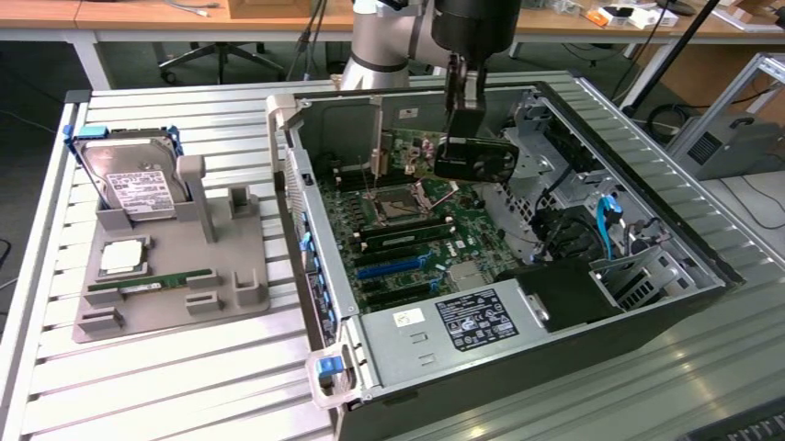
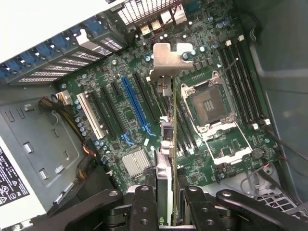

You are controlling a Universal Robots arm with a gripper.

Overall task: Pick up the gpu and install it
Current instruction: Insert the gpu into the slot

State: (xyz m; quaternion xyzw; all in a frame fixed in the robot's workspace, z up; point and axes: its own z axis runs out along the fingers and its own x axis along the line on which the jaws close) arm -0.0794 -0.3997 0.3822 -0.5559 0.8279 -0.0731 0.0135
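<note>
Gripper [image 2: 166,202] pinching the gpu [image 2: 166,144] edge-on, one finger [image 2: 144,204] on each flat face, in the air above the motherboard [image 2: 120,120] inside the open computer case [image 1: 687,303]. Not seated in any slot; hanging apart from the board.

In the wrist view, seen as a thin strip, with the long axis running away from the gripper toward the rear wall of the case. Silver end bracket [image 2: 169,60] at the far end, bent lip toward that rear wall with its vented slot covers [image 2: 62,72]. Long axis clearly turned from the line of the blue expansion slot [image 2: 137,108] and the black slots beside it. Card hanging between that blue slot and the empty processor socket [image 2: 211,103], over the black slots next to the socket.

In the exterior view, black cooler face [image 1: 472,158] of the card turned toward the camera, held under the arm's wrist [image 1: 472,37], above the motherboard's end near the socket.

Outside the case, on the slatted table [image 1: 184,386], a grey fixture [image 1: 233,266] toward the exterior view's left of the case, carrying a silver hard drive [image 1: 135,184] with white label and a slim green memory stick [image 1: 147,283]. Power supply [image 1: 460,326] in the case corner nearest the camera.
</note>
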